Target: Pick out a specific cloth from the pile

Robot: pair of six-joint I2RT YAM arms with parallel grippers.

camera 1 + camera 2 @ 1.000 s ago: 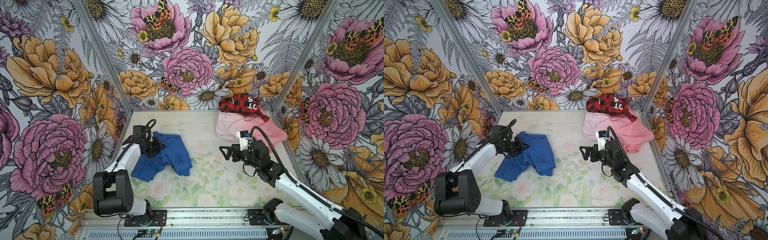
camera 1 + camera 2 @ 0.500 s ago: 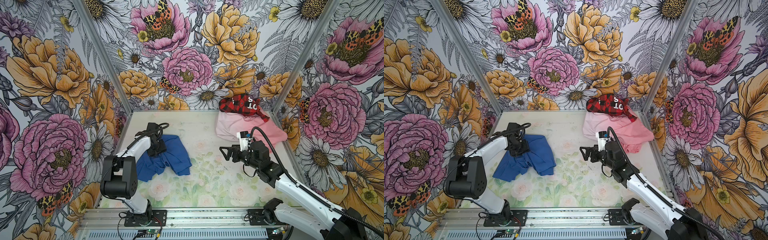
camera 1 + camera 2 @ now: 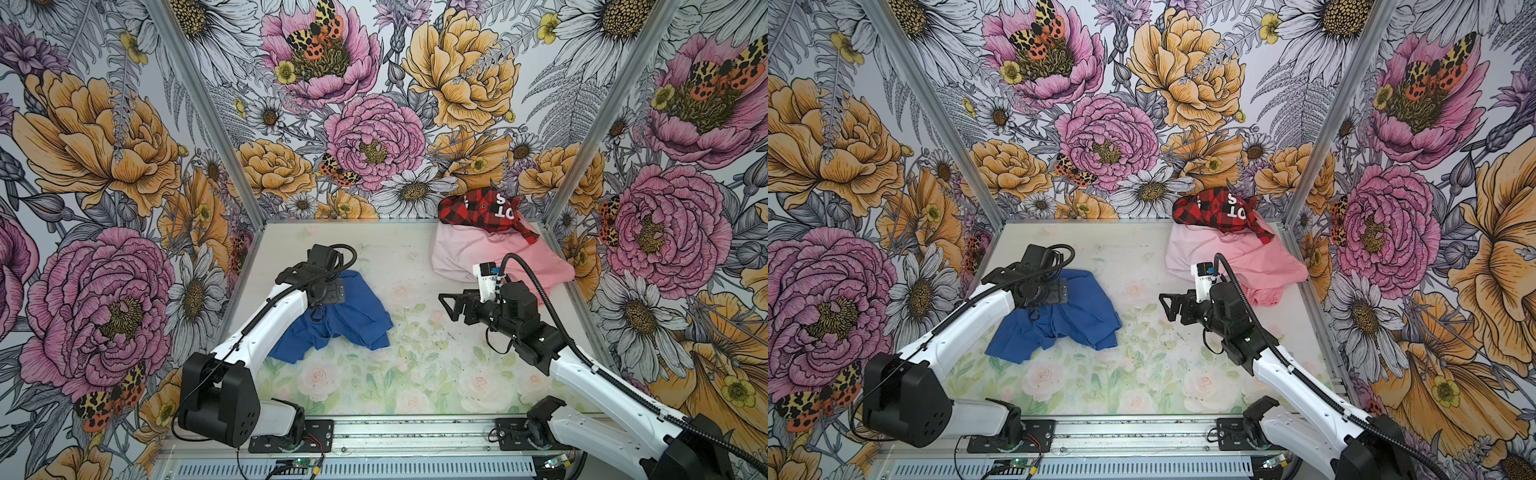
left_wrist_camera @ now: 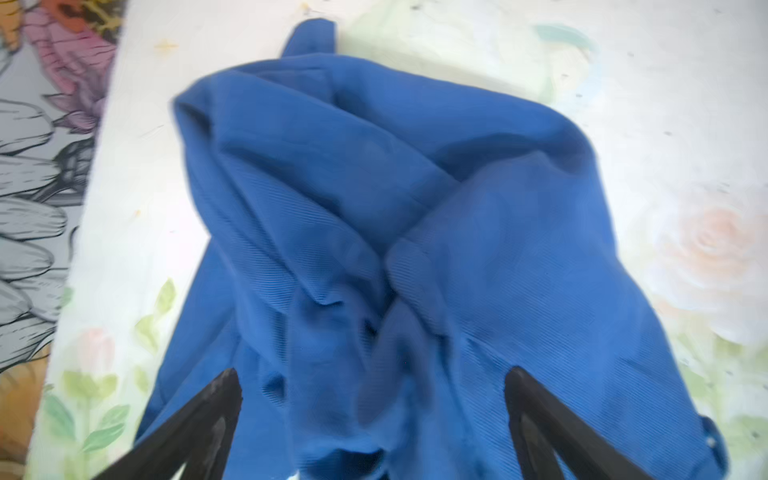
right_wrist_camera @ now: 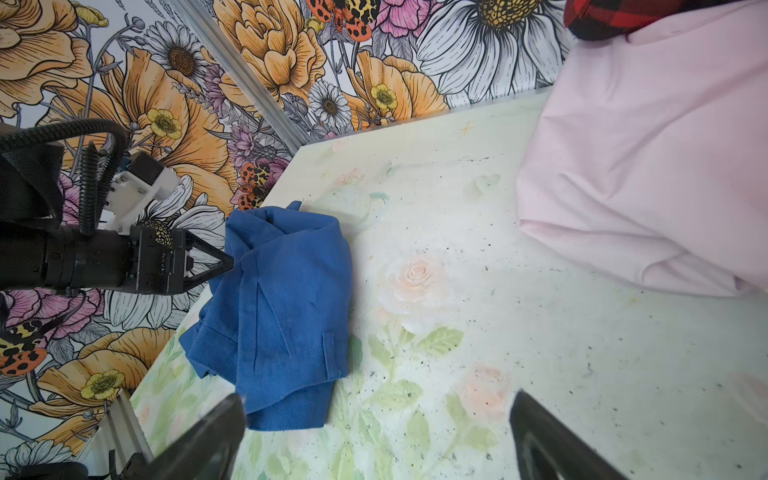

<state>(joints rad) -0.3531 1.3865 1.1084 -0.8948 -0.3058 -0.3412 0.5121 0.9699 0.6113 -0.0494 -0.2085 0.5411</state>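
Cloth (image 3: 353, 318) crumpled on worktop (image 3: 415, 374), long axis roughly left-right; left jaws and right jaws spread, empty

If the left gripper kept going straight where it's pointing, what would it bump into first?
The plain royal-blue soft cloth. The left gripper points straight at it, jaws open, crumpled fabric filling the gap ahead. It looks almost touching, though depth is hard to judge.

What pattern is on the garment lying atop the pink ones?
The plaid garment is red-and-black checked with white letters, clearest in a top view.
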